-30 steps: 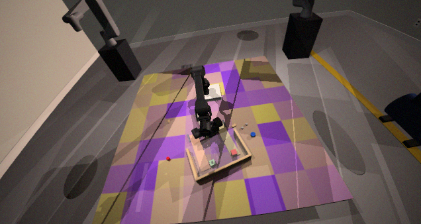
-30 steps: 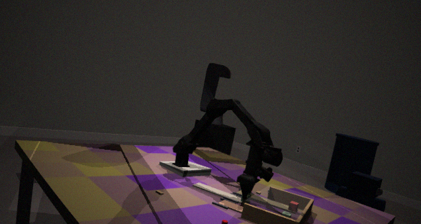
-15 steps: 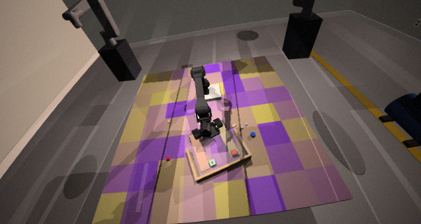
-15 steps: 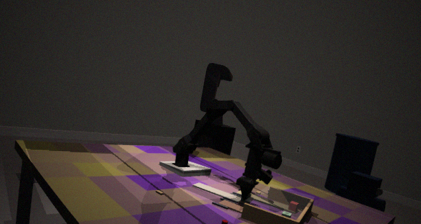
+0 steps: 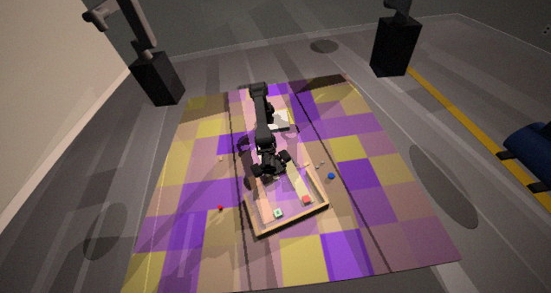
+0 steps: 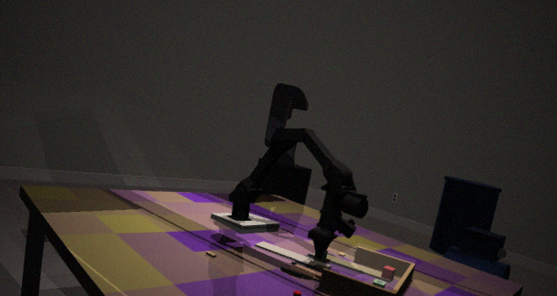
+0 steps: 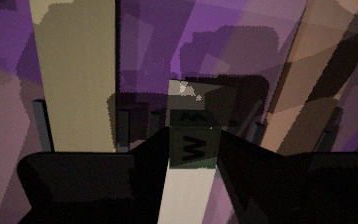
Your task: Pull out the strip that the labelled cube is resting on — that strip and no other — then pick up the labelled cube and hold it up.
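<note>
We've got the gripper clamped on the labelled cube, sitting on its pale strip running toward 6 o'clock.

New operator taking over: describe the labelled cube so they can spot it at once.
Find the wooden tray in front of the arm. At its open end, between the jaws of the gripper, is the labelled cube, on a pale strip: dark green, letter-marked, unlike the plain red cube.

Dim, patchy light is falling across the checkered table, long streaked shadows crossing it toward the near edge. The exterior view is lying in deep gloom, the arm reading as a silhouette. All frames are looking coarse and pixelated, without glare.
</note>
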### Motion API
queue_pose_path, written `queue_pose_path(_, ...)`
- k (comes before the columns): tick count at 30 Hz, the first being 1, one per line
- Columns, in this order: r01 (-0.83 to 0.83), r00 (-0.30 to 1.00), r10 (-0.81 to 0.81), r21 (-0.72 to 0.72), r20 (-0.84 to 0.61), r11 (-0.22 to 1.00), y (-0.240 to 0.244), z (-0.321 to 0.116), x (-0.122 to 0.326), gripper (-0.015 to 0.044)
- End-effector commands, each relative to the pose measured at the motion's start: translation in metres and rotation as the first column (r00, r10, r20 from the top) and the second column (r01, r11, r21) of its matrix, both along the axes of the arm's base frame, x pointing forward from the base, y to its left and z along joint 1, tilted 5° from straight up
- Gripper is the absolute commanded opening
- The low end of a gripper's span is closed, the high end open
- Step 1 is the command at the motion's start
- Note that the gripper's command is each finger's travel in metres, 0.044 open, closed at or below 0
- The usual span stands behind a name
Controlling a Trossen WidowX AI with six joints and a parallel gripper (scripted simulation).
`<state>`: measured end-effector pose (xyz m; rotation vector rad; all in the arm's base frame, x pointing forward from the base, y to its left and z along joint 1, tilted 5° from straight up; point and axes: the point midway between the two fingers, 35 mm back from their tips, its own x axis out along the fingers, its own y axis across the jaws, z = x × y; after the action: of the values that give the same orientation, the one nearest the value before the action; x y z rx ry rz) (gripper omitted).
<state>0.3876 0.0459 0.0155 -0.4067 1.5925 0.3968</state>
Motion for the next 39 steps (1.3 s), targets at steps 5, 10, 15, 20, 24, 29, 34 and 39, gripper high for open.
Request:
queue_pose_path(5,0.004,1.0,-0.004,0.006,0.009,1.0,-0.003,0.026,-0.029,0.0)
queue_pose_path(10,0.005,1.0,-0.005,0.006,0.009,1.0,-0.004,0.032,-0.038,0.0)
queue_pose_path(15,0.005,1.0,-0.005,0.006,0.008,1.0,-0.005,0.033,-0.047,0.0)
queue_pose_path(20,0.005,1.0,-0.005,0.006,0.006,1.0,-0.007,0.034,-0.065,0.0)
queue_pose_path(24,0.005,1.0,-0.005,0.006,0.005,1.0,-0.009,0.033,-0.079,0.0)
queue_pose_path(29,0.005,1.0,-0.005,0.006,0.005,1.0,-0.009,0.041,-0.08,0.0)
queue_pose_path(34,0.005,1.0,-0.005,0.006,0.005,1.0,-0.009,0.066,-0.079,0.0)
queue_pose_path(39,0.005,1.0,-0.005,0.006,0.005,1.0,-0.009,0.069,-0.079,0.0)
